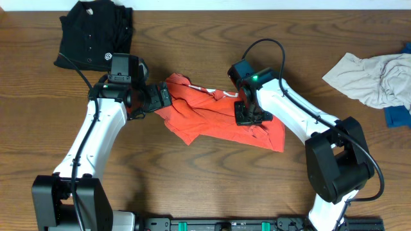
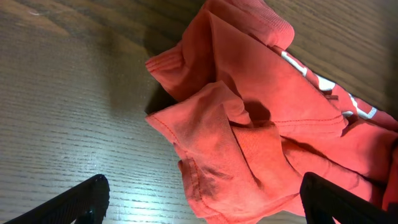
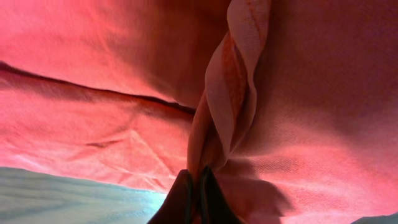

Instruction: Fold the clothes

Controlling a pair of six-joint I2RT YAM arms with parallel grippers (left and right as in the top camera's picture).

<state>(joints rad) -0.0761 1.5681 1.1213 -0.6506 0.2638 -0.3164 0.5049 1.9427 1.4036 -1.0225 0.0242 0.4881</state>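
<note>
Red-orange short-sleeved T-shirt [image 1: 212, 115] lies crumpled mid-table on the brown wood-grain table [image 1: 192, 186], btwn the two arms. Its white printed lettering [image 2: 323, 81] is folded over, only bits show, can't read. Right gripper [image 3: 193, 190] is pressed together, pinching a twisted ridge of the T-shirt's fabric on the shirt's right part. Left gripper [image 1: 159, 98] is spread wide at the shirt's left edge, black fingers [image 2: 81, 202] well apart either side of the rumpled hem, nothing held. Black shirt [image 1: 93, 32] sits folded far left w/ a small white round logo [image 1: 108, 58], too small to read. Pale grey garment [image 1: 372, 77] is heaped far right, blue piece [image 1: 398, 115] touching its near edge.
</note>
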